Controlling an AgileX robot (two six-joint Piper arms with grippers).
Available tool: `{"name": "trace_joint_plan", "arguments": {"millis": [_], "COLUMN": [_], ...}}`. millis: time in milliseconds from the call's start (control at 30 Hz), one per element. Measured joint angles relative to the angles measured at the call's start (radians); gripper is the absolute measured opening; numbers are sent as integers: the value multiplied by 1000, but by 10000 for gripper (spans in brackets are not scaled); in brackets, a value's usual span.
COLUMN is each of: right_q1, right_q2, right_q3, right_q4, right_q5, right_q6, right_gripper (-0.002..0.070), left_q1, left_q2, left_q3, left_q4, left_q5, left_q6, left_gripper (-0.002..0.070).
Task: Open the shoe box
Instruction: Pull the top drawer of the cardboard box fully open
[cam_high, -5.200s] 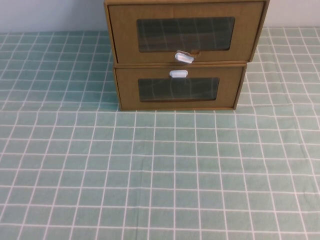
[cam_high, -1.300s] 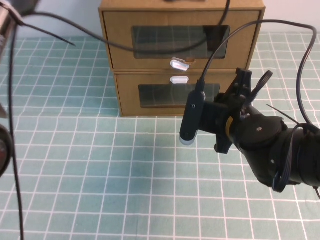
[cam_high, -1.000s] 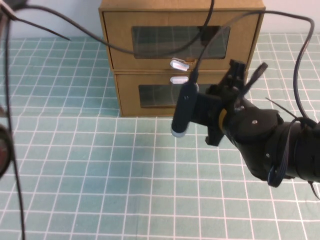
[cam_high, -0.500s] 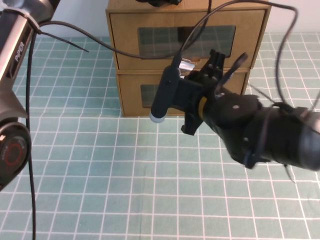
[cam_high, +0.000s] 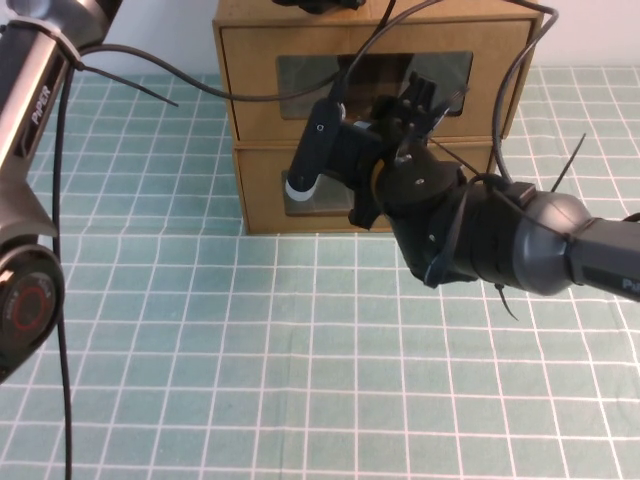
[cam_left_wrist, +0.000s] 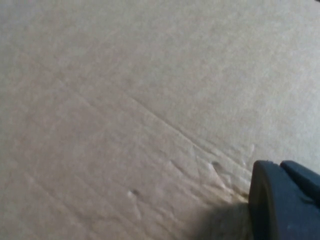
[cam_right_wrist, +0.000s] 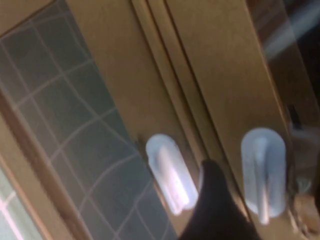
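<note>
Right now the right tool (cam_high: 425, 100) sits against the front faces of two stacked cardboard shoe boxes, the upper shoe box (cam_high: 250, 80) resting on the lower shoe box (cam_high: 262, 195) at the far edge of the table (cam_high: 200, 350). Whether this tool is wide or narrow cannot be told. In the right wrist view its dark tip sits between two white pull handles (cam_right_wrist: 170, 172) (cam_right_wrist: 263, 172), one on each side of the seam where the boxes meet. Both handles run lengthwise along that seam, so the tool would probably need to shift sideways across it onto one handle. The left tool (cam_left_wrist: 285, 200) is just above the top of the upper box, and its state cannot be told either. The drawers would slide toward the robot, over checked cloth where only the right arm stands.
</note>
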Motion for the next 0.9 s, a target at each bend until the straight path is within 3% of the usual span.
{"name": "trace_joint_plan", "arguments": {"millis": [167, 333, 900], "right_q1": [0, 10, 62], "right_q2": [37, 71, 66], "right_q3": [-41, -85, -9], "right_q4": [4, 8, -64], "right_q5": [5, 72, 191], "right_q6": [0, -4, -83], "right_gripper": [333, 125, 113], "left_q1": [0, 0, 4], "left_q2": [1, 2, 21], "left_q3": [0, 0, -12], "left_q4": [-1, -1, -26], "left_q5": [-5, -9, 4], "left_q6": [0, 4, 33], "left_gripper": [-5, -5, -5]}}
